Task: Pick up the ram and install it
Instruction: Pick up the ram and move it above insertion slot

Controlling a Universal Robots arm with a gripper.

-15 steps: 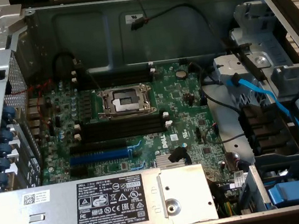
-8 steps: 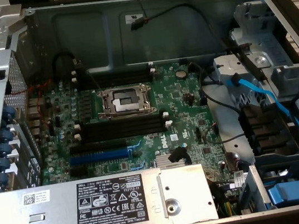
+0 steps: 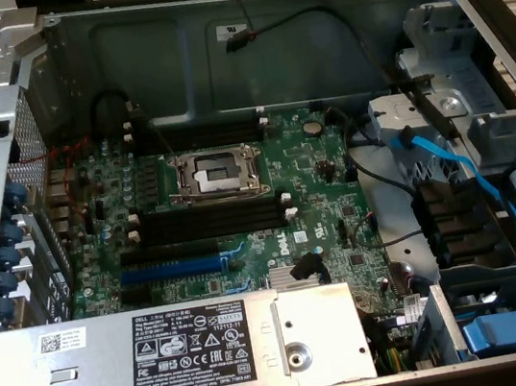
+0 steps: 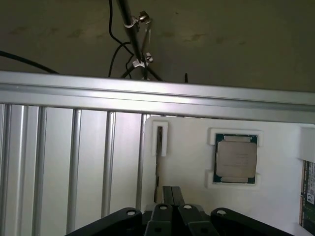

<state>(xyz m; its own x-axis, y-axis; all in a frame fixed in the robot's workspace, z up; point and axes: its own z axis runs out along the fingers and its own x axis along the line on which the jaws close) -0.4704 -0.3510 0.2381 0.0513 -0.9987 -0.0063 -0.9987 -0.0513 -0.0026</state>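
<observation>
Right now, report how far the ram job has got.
Done: nothing, the slots are empty. In hand: nothing; the shut fingers hover over the white tray, apart from the ram at its edge. Left: picking it up and installing it.

Free: memory slots (image 3: pixel 214 221) at frame centre, open from above | Blocks: CPU socket (image 3: pixel 216 172) just above them in frame; power supply (image 3: pixel 166 354) along lower frame; blue cables (image 3: pixel 454 169) on the exterior view's right | Wrist: aluminium rail (image 4: pixel 157 93) crosses beyond the hand (image 4: pixel 172 191)
</observation>
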